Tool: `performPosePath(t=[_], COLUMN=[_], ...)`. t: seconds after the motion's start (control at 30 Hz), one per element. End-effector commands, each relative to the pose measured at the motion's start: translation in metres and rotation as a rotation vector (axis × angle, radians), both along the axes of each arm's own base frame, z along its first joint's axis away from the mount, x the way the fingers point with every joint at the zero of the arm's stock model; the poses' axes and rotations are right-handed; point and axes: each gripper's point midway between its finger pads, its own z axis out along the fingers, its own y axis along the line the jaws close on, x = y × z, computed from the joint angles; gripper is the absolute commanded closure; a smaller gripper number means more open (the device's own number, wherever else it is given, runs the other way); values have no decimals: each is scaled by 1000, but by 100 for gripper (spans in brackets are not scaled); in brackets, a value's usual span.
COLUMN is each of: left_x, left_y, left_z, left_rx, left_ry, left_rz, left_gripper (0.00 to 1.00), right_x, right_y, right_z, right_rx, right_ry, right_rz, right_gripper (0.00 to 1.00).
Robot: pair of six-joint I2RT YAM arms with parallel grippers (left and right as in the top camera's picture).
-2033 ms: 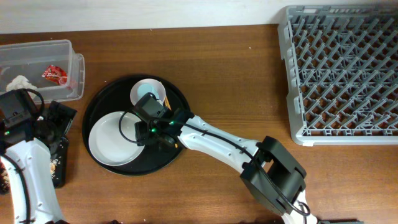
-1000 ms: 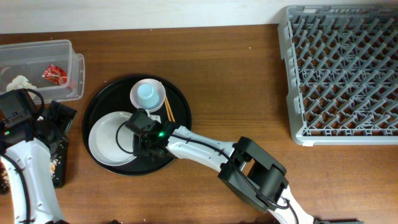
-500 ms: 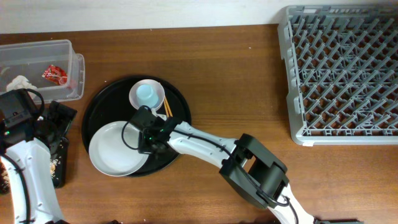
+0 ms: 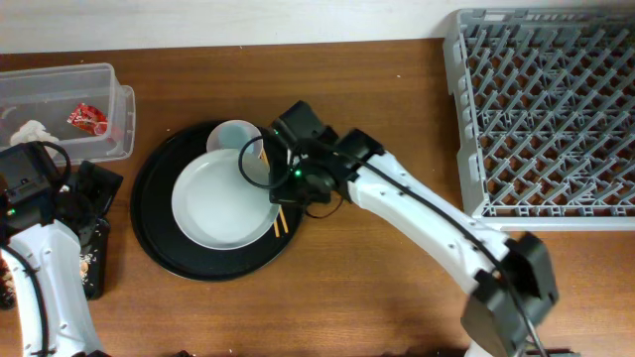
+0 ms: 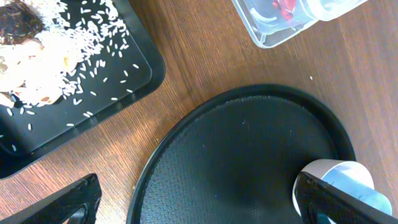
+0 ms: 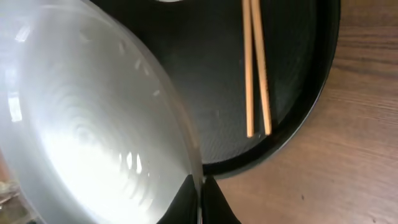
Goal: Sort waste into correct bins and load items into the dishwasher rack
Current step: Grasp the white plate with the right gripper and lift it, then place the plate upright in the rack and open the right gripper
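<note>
Two wooden chopsticks lie on the round black tray just beside the right hand, which is clenched on the white plate at its rim. The left hand hangs released, near the tray's other side.

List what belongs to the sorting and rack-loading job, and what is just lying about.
Job: plate, held by right tool; cup; chopsticks; rack; clear tub with wrapper and tissue; black box with rice flakes.
Lying about: round black tray; table.

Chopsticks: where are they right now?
In the overhead view the chopsticks lie side by side on the right part of the round black tray, beside the white plate and partly hidden under the right gripper.
</note>
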Motion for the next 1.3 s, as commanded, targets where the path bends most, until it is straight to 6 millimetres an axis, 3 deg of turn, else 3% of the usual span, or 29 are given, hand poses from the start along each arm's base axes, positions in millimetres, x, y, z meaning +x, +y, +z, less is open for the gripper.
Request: performPosePath(t=[0.0,0.07,0.23,0.4,0.47,0.5,0.57,0.73,0.93,1.0,1.13,1.27], left_x=[0,0,0,0,0,0,0,0,0,0,0,0], left_y=[1,1,1,1,1,1,1,1,1,1,1,1], left_z=[7,7,7,7,7,7,7,7,7,7,7,7], left_rx=[4,5,4,4,4,5,4,5,4,4,5,5], left_ry=[-21,-21,-21,-21,-21,-21,-21,-21,-21,-21,-21,-21], left_rz=[14,14,14,14,14,14,14,14,14,14,14,14], left_gripper=[1,1,1,1,1,1,1,1,1,1,1,1], right_x=[6,20,63,73,83,91,96,129,165,180,198,207], right_y=[-26,-66,-229,-353,-399,-439,-479,-529,-581,-588,-591,-573], right_z=[37,48,74,71,78,86,90,98,57,46,46,50], right_rx=[10,-39,-131,-186,-190,-210,-282,-476,-660,-711,-785,-916], right_ry=[-90,-123,-179,-155,-210,-283,-341,-512,-532,-567,-631,-646], right_rz=[-1,-59,-298,-567,-684,-757,-848,-861,-943,-872,-819,-693], right_gripper=[96,96,96,96,96,96,96,96,96,96,96,96])
